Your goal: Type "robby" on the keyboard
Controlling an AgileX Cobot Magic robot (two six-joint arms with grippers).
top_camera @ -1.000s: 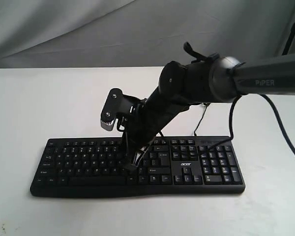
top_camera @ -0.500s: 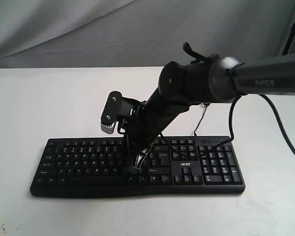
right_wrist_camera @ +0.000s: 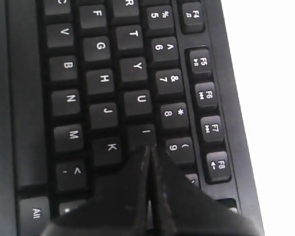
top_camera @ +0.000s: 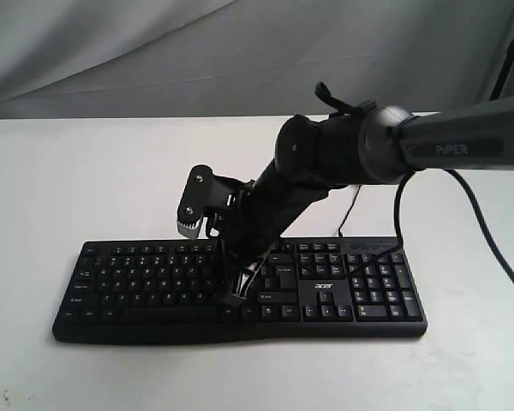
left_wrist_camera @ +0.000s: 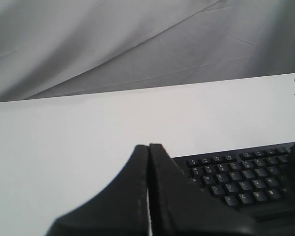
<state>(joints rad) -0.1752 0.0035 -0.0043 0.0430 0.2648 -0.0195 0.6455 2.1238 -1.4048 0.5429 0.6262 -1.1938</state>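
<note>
The black keyboard (top_camera: 360,287) lies flat on the white table, its acer logo above the arrow keys. My right arm reaches across it from the right. The right gripper (top_camera: 234,298) is shut and points down at the right part of the letter block, very close to the keys. In the right wrist view its closed tips (right_wrist_camera: 150,148) sit at the edge of the I key (right_wrist_camera: 141,135), between K and 9, hiding the keys beneath. The left gripper (left_wrist_camera: 148,147) is shut and empty, held off the keyboard's (left_wrist_camera: 241,182) left end.
The keyboard's thin black cable (top_camera: 351,205) runs back over the white table (top_camera: 86,180) behind the number pad. A grey cloth backdrop (top_camera: 154,51) hangs behind the table. A black pole (top_camera: 510,51) stands at the far right.
My right gripper has dropped a little and shifted slightly right, closer to the keys. The keyboard has not moved.
</note>
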